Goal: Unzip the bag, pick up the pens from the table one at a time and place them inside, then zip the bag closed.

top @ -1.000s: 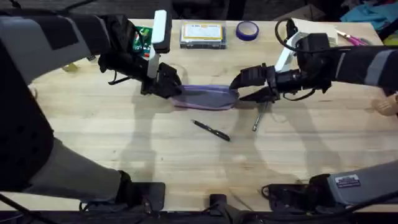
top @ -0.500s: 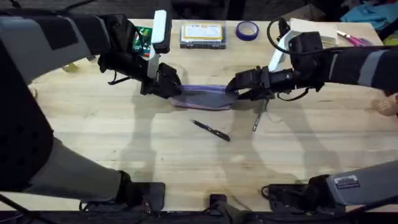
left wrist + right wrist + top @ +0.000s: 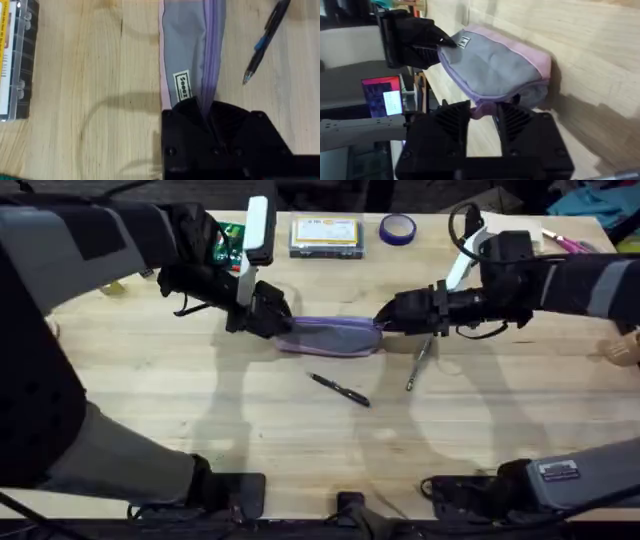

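Note:
The lilac and grey bag (image 3: 330,336) lies across the back middle of the table (image 3: 200,420), its zipper running along the top. My left gripper (image 3: 272,323) is shut on the bag's left end; the left wrist view shows the grey side and purple zipper (image 3: 212,45) running into that gripper (image 3: 207,107). My right gripper (image 3: 385,323) is closing on lilac fabric at the bag's (image 3: 495,65) right end, not yet pinched between the ribbed pads (image 3: 512,117). A dark pen (image 3: 340,390) lies in front of the bag. The silver pen (image 3: 417,365) lies just under the right arm.
A clear plastic box with a yellow label (image 3: 325,235) and a purple tape roll (image 3: 397,228) stand behind the bag. Pink-handled scissors (image 3: 570,242) lie at the back right. The front half of the table is bare wood.
My right gripper was open beside the bag's right end, moved left onto it, then began to shut on it and drew back slightly right. The left gripper and both pens stayed put.

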Available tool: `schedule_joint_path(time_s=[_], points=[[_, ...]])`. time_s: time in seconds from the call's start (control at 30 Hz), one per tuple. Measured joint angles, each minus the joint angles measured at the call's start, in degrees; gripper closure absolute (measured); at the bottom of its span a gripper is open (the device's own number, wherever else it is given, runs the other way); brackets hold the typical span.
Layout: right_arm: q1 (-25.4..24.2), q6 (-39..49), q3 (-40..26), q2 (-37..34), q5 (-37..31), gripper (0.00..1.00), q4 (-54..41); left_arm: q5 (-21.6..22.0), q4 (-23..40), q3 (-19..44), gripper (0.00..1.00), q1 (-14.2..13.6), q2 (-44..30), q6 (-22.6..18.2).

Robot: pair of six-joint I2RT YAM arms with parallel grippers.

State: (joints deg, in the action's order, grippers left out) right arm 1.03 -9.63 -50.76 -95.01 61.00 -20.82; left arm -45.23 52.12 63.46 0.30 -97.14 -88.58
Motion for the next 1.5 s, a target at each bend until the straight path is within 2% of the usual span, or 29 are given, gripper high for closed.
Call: schedule_joint_path(time_s=[0.03, 0.07, 0.1, 0.17, 0.57, 0.83, 0.87, 1.03, 1.27, 1.5], points=[[-0.08, 0.00, 0.00, 0.01, 0.25, 0.727, 0.00, 0.02, 0.00, 0.00, 0.958, 0.00, 0.02, 0.00], [-0.12, -0.01, 0.00, 0.01, 0.47, 0.852, -0.04, 0.00, 0.00, 0.00, 0.958, 0.00, 0.01, 0.00], [-0.14, 0.00, 0.00, 0.01, 0.61, 0.907, -0.07, 0.02, 0.02, 0.00, 0.958, 0.00, 0.02, 0.00], [-0.21, -0.06, -0.01, -0.01, 0.79, 0.959, -0.16, 0.02, 0.03, 0.00, 0.958, 0.00, 0.00, 0.00], [-0.16, -0.09, -0.02, 0.63, 1.41, 0.967, -0.66, 0.02, 0.11, 0.00, 0.958, 0.00, 0.02, 0.00], [2.79, -0.11, -0.02, 8.86, -6.91, 0.967, -1.42, 0.00, 0.09, 0.00, 0.958, 0.28, 0.00, 0.00], [4.48, -0.11, -0.02, 11.75, -10.68, 0.967, -1.60, 0.00, 0.12, 0.00, 0.958, 0.28, 0.00, 0.00], [8.56, -0.18, -0.02, 15.00, -17.48, 0.968, -1.64, 0.00, 0.17, 0.00, 0.958, 0.28, 0.00, 0.00], [16.94, -1.15, -0.02, 15.68, -25.75, 0.967, 0.24, 0.02, 0.37, 0.00, 0.958, 0.26, 0.02, 0.00], [23.62, -4.97, -0.02, 15.68, -32.20, 0.968, 6.05, 0.22, 0.35, 0.00, 0.958, 0.33, 0.01, 0.00]])
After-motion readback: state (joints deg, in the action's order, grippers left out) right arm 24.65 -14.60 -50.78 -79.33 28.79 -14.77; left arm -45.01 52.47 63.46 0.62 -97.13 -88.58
